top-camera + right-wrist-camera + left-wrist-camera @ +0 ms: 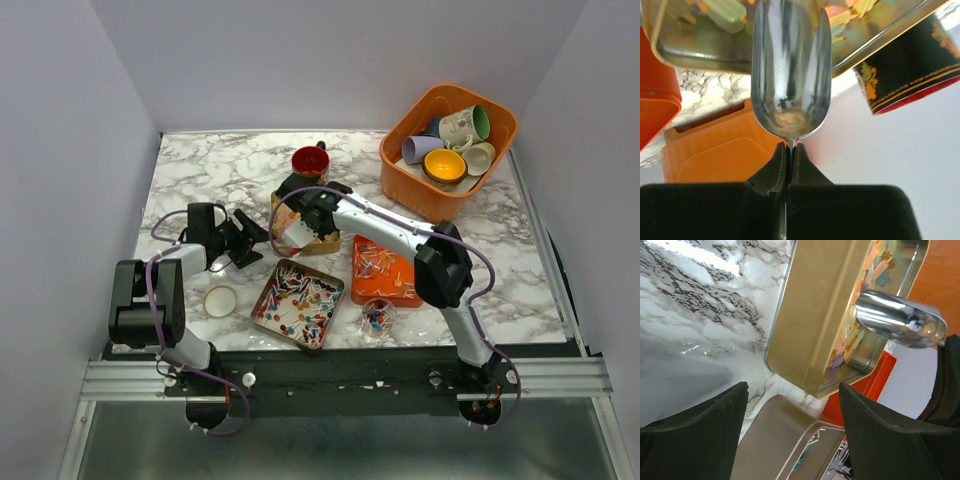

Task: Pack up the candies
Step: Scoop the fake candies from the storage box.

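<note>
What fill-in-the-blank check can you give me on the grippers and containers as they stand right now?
1. The right gripper is shut on the handle of a metal ____.
2. The left gripper holds nothing, and its jaws stand ____.
3. The mugs are piled in a basket whose colour is ____.
4. The dark mug standing outside the basket has an inside coloured ____.

Missing words: scoop; open; orange; red.

Loose candies (pixel 300 303) lie in a gold tin (pixel 267 289) beside an orange tin (pixel 386 298).
</note>
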Robot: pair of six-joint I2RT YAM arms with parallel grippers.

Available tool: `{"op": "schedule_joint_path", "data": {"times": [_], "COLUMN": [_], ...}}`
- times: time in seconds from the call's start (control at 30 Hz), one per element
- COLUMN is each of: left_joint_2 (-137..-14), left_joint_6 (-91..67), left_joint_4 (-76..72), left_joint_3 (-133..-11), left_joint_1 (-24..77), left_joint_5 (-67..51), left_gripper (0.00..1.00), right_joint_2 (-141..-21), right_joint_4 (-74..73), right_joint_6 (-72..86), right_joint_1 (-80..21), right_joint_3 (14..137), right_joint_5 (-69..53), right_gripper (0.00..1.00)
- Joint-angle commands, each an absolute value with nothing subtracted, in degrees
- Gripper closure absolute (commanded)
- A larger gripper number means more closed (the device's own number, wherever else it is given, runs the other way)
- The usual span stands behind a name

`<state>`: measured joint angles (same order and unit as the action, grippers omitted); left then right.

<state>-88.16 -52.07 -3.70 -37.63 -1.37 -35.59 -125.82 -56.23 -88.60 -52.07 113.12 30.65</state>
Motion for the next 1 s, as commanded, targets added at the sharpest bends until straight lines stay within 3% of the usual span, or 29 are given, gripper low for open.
{"op": "schedule_joint_path", "data": {"times": [0.0,0.63,0.97], "left_joint_2": [-89.6,-95.7,-98.5], "left_joint_6": [-50.2,-49.2,-49.2], "left_joint_4": [-3.6,-4.7,-4.1], "left_joint_3": [-38.2,-42.4,-44.4], "left_joint_1": [-0.5,-0.2,2.2], "left_joint_5": [-34.9,-37.1,-38.5], "left_gripper": [0.19,0.21,0.21], "right_joint_2": [-124.6,-124.3,-124.4], "right_joint_4": [-57.0,-57.6,-55.5], "right_joint_6": [-92.1,-97.6,-99.4], "right_joint_1": [-49.0,-48.4,-46.0], "right_joint_3": [110.5,109.2,107.7], "right_joint_5": [26.5,13.3,12.7], "right_gripper": [0.99,0.99,0.99]}}
